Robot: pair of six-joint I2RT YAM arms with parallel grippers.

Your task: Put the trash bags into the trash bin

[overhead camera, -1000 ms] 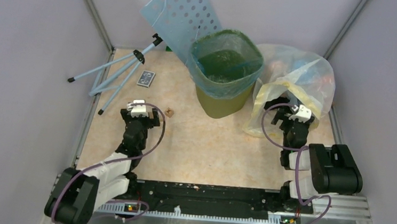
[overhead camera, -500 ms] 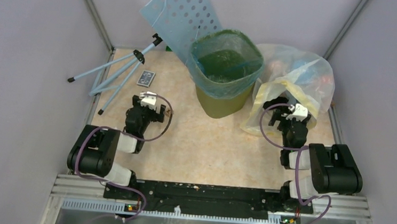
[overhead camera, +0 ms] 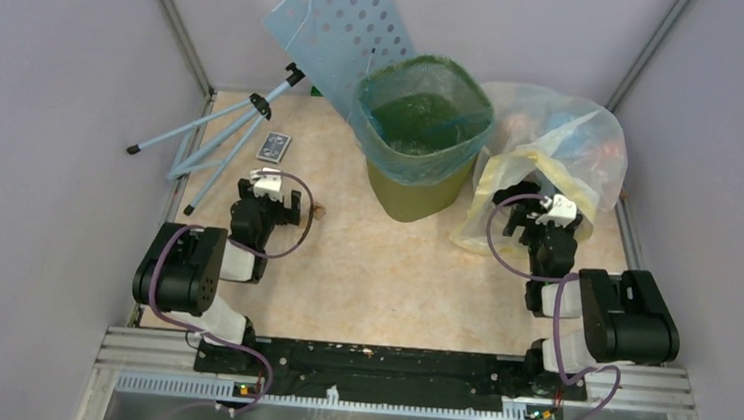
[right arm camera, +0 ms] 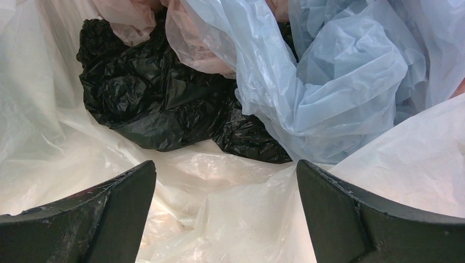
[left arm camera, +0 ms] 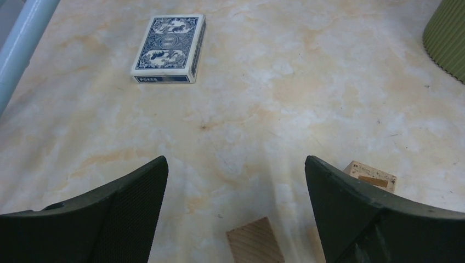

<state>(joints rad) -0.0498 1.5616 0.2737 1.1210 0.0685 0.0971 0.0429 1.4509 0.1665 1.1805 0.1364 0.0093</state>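
The olive-green trash bin (overhead camera: 411,195) stands at the back middle of the table. A thin light-blue trash bag (overhead camera: 422,159) lines it and hangs over its rim. The bin's side shows at the top right of the left wrist view (left arm camera: 447,38). My left gripper (overhead camera: 270,205) (left arm camera: 236,161) is open and empty, low over the table, left of the bin. My right gripper (overhead camera: 539,226) (right arm camera: 226,164) is open and empty at the mouth of the large clear bag (overhead camera: 553,149). In front of it lie crumpled light-blue plastic (right arm camera: 340,82), black plastic (right arm camera: 153,98) and pinkish plastic.
A light-blue tripod (overhead camera: 218,143) lies at the back left. A deck of cards (overhead camera: 274,146) (left arm camera: 170,48) lies beside it. A perforated light-blue panel (overhead camera: 348,23) leans behind the bin. Two small wooden blocks (left arm camera: 256,241) (left arm camera: 372,175) lie by my left fingers.
The left arm has reached a little farther out, its gripper now lower. Its gripper moved a little farther back. The right arm has barely moved.
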